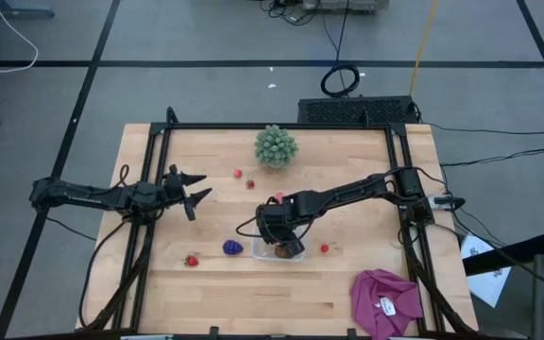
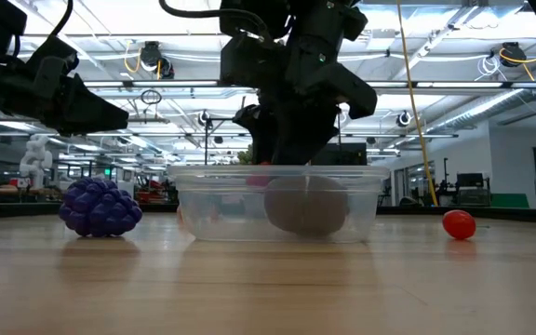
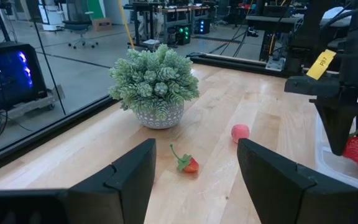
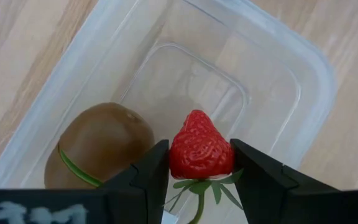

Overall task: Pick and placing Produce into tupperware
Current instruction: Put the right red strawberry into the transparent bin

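Lying at lower centre of the high view: the tupperware, already holding a brown kiwi. Hovering right over it, the right gripper, fingers clamping a red strawberry above the container's open top. Sitting just left of the container, the purple grape cluster; further left, a loose strawberry, and to the right, a round red fruit. Waiting at mid left, the left gripper, fingers standing apart, holding nothing. Standing farthest, top centre, the green spiky plant.
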`<state>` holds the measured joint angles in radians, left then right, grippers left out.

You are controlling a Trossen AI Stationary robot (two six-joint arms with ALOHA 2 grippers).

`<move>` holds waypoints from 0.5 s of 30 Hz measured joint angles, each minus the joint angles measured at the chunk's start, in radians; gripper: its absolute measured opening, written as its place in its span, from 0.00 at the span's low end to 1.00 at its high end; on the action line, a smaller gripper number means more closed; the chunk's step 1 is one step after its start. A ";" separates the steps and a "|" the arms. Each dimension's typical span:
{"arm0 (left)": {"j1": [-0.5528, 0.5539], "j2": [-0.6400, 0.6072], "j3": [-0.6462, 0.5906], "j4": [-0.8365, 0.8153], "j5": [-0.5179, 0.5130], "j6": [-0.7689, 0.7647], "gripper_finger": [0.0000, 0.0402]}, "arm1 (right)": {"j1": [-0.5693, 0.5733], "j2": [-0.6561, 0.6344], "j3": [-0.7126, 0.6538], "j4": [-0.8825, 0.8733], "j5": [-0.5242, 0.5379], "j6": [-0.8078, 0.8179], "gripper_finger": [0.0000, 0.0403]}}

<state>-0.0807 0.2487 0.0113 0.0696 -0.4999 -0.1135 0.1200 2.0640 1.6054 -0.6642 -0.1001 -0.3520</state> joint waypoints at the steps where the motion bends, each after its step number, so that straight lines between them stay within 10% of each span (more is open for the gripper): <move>1: 0.000 0.000 0.000 0.000 0.000 0.000 0.57 | 0.000 0.009 0.001 0.003 0.000 0.000 0.37; 15: 0.000 0.000 0.000 0.000 -0.001 0.003 0.57 | 0.006 0.063 0.000 -0.003 0.002 -0.013 0.37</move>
<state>-0.0807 0.2485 0.0113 0.0696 -0.5007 -0.1101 0.1261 2.1273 1.6054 -0.6672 -0.0978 -0.3648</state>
